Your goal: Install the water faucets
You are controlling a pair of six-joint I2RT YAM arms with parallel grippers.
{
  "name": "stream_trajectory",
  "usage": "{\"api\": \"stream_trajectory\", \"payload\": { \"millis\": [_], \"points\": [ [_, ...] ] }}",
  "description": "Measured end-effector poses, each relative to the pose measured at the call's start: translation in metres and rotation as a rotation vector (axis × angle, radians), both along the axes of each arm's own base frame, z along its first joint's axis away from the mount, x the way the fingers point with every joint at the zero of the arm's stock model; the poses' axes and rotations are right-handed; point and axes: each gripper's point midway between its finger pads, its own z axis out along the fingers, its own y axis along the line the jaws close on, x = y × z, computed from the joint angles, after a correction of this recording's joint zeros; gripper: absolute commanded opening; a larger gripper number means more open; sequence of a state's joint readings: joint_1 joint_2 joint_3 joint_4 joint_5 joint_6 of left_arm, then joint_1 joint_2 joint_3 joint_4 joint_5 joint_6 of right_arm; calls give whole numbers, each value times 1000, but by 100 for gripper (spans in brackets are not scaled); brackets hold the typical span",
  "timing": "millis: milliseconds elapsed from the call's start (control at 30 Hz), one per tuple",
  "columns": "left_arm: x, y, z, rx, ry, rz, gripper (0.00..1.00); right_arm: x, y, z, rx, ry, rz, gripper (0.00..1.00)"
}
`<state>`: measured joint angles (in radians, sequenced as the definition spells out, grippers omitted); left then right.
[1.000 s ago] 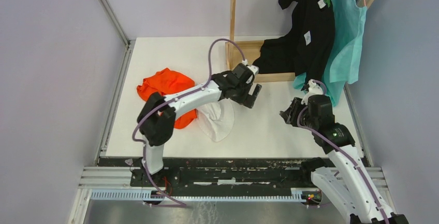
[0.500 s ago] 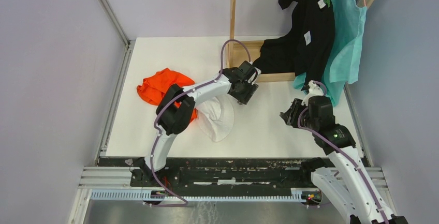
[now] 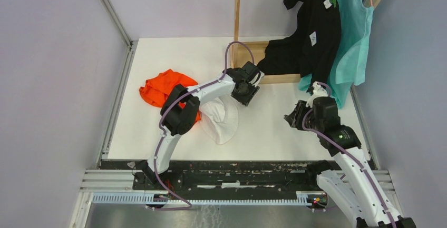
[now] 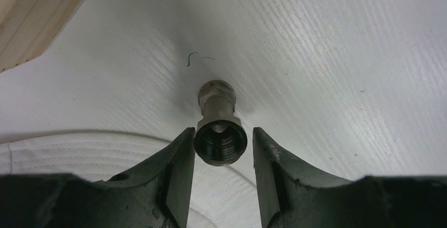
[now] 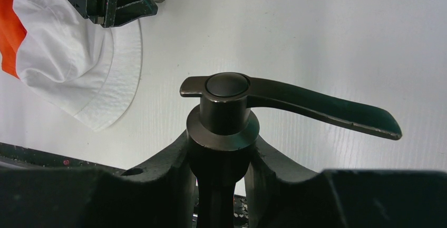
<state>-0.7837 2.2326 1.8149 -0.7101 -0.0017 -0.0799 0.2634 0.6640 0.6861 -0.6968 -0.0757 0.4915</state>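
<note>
Water faucet fitting [image 4: 220, 133] — a short dull grey-brown metal tube with a hexagonal collar and threaded mouth — is seen standing upright on the ribbed white table [image 4: 342, 54], toward its far edge near the pale wooden frame [image 4: 37, 17]. The left gripper [image 4: 222, 149] has been lowered over it, its jaws narrowed from wide to about half open; a grasp is judged imminent. Rightward, the smooth dark lever-handled faucet body [image 5: 224, 88] is kept pinched by the right gripper [image 5: 221, 154].

Setting: robot test cell, laboratory.
Evidence: white table [image 3: 174, 54] walled by plain panels [image 3: 52, 80]; aluminium rail [image 3: 105, 179] at near edge.
</note>
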Motion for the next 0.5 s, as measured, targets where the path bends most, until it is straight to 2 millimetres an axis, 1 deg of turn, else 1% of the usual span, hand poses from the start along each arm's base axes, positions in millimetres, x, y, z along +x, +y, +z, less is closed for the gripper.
{"api": "stream_trajectory", "payload": {
  "millis": [67, 167, 267, 367, 500],
  "points": [
    [-1, -2, 1, -4, 3, -4, 50, 0, 1, -1, 1, 4, 3, 0],
    [-2, -3, 2, -9, 6, -8, 44, 0, 2, -1, 6, 8, 10, 0],
    [-1, -4, 4, -11, 5, -8, 41, 0, 4, 0, 12, 6, 16, 0],
    [0, -5, 6, -12, 3, -9, 42, 1, 4, 0, 14, 6, 17, 0],
    [2, -8, 2, -9, 5, -8, 47, 0, 5, 0, 18, 6, 22, 0]
  ]
}}
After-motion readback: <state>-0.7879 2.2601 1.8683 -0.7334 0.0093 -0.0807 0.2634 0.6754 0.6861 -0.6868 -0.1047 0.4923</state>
